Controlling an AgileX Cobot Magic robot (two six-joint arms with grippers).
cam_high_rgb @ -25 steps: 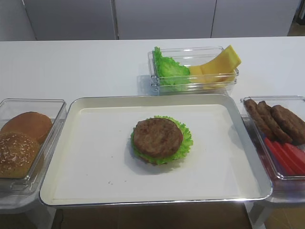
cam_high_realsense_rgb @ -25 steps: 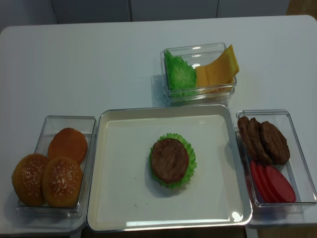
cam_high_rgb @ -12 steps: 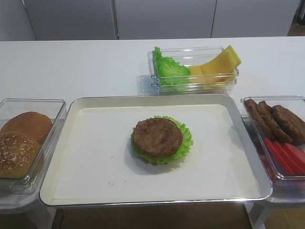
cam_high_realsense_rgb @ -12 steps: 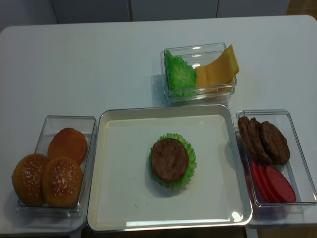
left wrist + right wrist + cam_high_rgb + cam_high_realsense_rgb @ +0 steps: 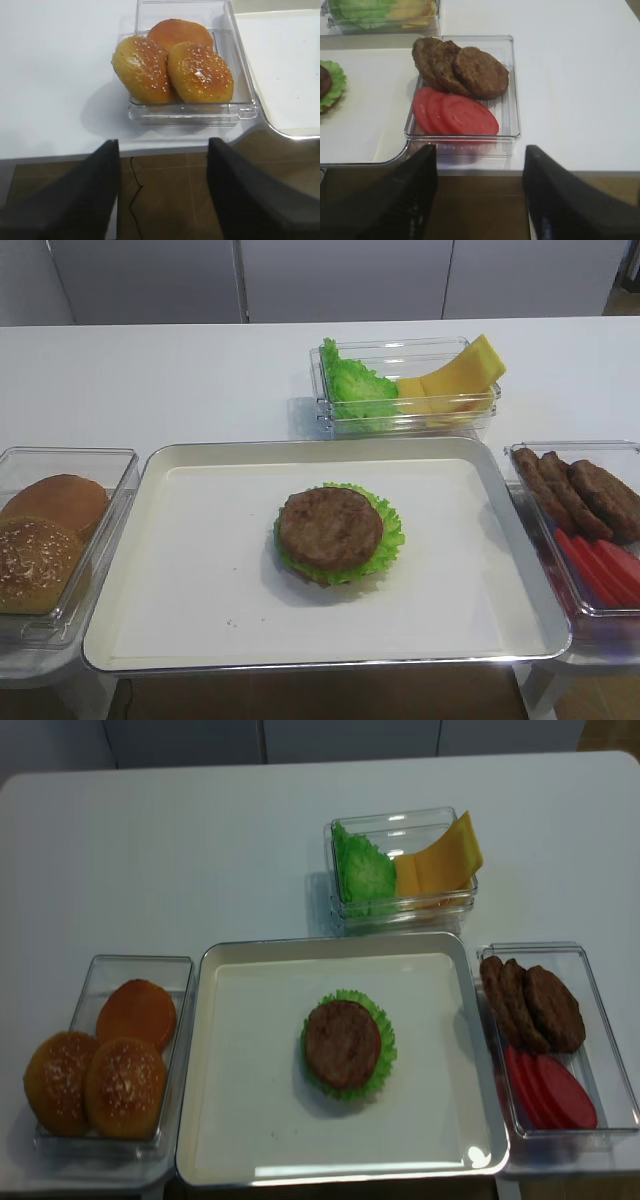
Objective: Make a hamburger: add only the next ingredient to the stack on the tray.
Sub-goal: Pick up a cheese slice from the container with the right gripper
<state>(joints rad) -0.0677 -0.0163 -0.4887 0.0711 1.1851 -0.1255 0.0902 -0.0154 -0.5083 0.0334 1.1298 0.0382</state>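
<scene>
The stack (image 5: pixel 332 531) (image 5: pixel 344 1043), a brown patty on a green lettuce leaf, lies in the middle of the cream-coloured metal tray (image 5: pixel 155 462) (image 5: pixel 200 1020); its right edge shows in the right wrist view (image 5: pixel 327 85). Yellow cheese slices (image 5: pixel 455 377) (image 5: pixel 440 860) lean in the back tub beside lettuce. Neither gripper appears in the two high views. My right gripper (image 5: pixel 480 150) hangs open just past the table's front edge, in front of the patty-and-tomato tub (image 5: pixel 465 90). My left gripper (image 5: pixel 162 145) is open just past the edge, in front of the bun tub (image 5: pixel 190 107).
A clear tub (image 5: pixel 405 390) at the back holds lettuce (image 5: pixel 355 385) and the cheese. The right tub (image 5: pixel 555 1040) holds dark patties and red tomato slices (image 5: pixel 550 1090). The left tub (image 5: pixel 110 1050) holds buns. Brown floor lies beneath both grippers.
</scene>
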